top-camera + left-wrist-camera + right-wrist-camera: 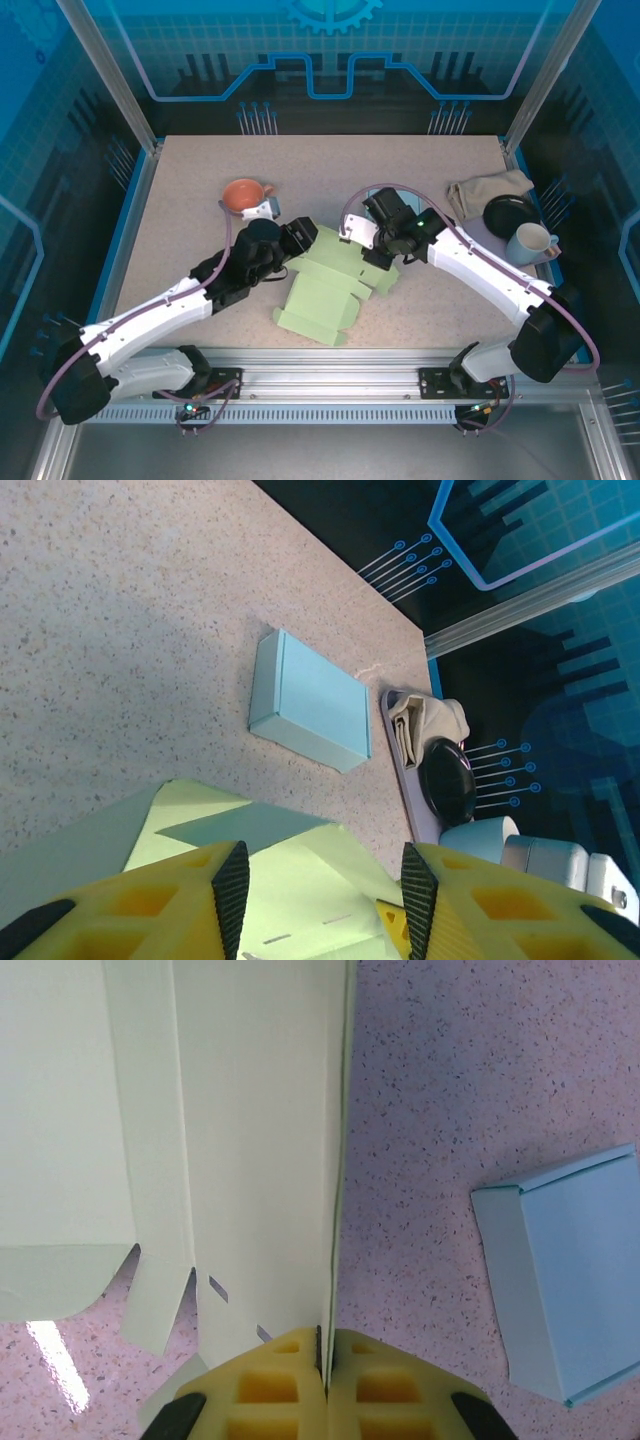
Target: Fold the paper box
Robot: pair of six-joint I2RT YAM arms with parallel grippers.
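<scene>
Now, right gripper (325,1345): clamped tight on one edge of the paper box (250,1110). The yellow pads (270,1385) meet on the sheet with no gap between them.
Left gripper (320,880): jaws stand partway apart above the same green sheet, which shows in the gap. Cannot tell whether the black-faced fingers (232,880) touch it.
Paper box, position: pale green, mostly unfolded, lying on the table (200,220) at centre front between the two arms. Its far right edge is the part the right gripper pinches.
Paper box, detail: the right wrist view shows crease lines, small slots and a narrow tab along the near end.
Blue box (310,700): light blue, folded shut, resting flat on the table just beyond the green sheet and apart from it. It lies close to the right gripper's side.
Tray (392,715): lavender, at the table's right edge, well clear of the sheet.
Tray contents: a bunched beige cloth (485,190) at the far end, then a black dish (510,212), then a pale mug (530,243) standing upright nearest the front.
Orange cup (243,193): upright on bare table, just beyond the left arm's wrist, apart from the sheet.
</scene>
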